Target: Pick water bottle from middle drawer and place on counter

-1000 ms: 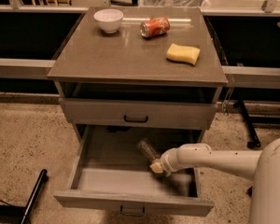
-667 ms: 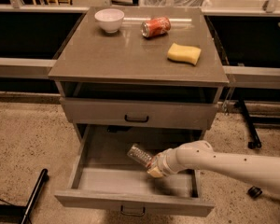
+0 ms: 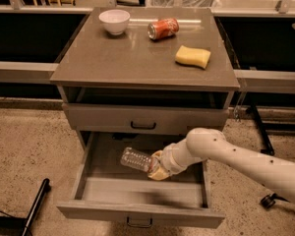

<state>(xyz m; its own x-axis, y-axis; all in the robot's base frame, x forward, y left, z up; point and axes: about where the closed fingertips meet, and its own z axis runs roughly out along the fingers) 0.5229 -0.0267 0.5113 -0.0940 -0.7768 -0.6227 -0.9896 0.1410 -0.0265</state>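
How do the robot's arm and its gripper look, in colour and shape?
The arm is smooth, white and tube-shaped, with small dark dots along it and a rounded elbow. The gripper, at the water bottle in the middle drawer, is tan-yellow.

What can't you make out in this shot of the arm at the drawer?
All in the camera view:
1. Bottle cap end: hidden by the gripper holding it over the open drawer.
2. Whether the bottle clears the drawer floor: one angle only.
3. Gap under the counter: lost in shadow.
4. Can label: too blurred to read.
5. Arm: cut off by the right edge.
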